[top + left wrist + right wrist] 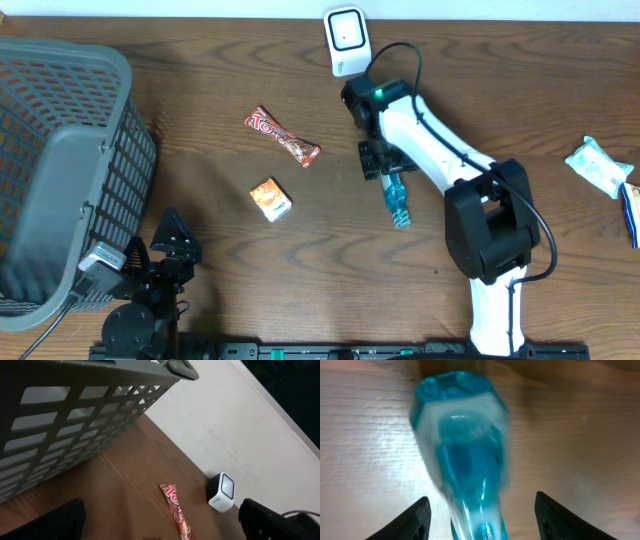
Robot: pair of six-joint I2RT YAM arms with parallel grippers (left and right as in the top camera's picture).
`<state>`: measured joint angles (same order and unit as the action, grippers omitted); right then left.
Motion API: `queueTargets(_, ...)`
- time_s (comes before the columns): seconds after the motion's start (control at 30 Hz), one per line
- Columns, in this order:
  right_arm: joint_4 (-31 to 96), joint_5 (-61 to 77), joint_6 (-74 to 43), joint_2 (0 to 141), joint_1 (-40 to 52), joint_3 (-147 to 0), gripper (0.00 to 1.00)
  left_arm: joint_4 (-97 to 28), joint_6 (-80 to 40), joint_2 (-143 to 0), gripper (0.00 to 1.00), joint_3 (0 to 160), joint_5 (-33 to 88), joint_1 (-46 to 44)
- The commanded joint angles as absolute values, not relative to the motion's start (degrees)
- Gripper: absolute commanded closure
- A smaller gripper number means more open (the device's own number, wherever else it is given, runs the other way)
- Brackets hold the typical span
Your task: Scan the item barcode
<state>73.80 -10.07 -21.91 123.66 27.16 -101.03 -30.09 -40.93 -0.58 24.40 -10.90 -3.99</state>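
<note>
Right of centre, just beside the right gripper (pixel 380 168), whose jaws stand apart and clear of it on both sides: blue bottle (pixel 398 200), long axis running straight out from them; left gripper (pixel 172 232), spread wide, well apart.

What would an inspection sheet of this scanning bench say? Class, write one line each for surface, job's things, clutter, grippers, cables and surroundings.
Surface: wooden table, no spills seen.
Job's things: scanner at the far edge; blue item on the table under the right gripper.
Clutter: basket, candy bar, orange packet, white packet at the right edge.
Grippers: left gripper open and empty; right gripper open, fingers either side of the blue item, not touching it.
Cables: black cable looping over the right arm beside the scanner.
Surroundings: pale surface beyond the table edge.
</note>
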Motion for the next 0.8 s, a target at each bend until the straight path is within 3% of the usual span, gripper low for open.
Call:
queueTargets(0.0, 77.08, -6.26, -22.26, 123.63, 25.74, -107.85, 0.37, -30.02, -41.23, -0.21, 0.02, 24.25, -11.64, -4.27)
queueTargets(0.3, 84.31, -2.57, -22.26, 115.13, 25.52, -109.01, 0.31, -30.02, -41.23, -0.21, 0.02, 24.25, -11.64, -4.27)
queueTargets(0.5, 78.56, -0.40, -22.28, 111.92, 25.43, -98.59, 0.28, -30.00, -41.23, -0.21, 0.02, 24.25, -11.64, -4.27)
queueTargets(0.77, 69.30, 0.56, -22.15, 111.68, 25.58, -85.30, 0.31, -30.00, -41.23, -0.21, 0.02, 24.25, -11.64, -4.27)
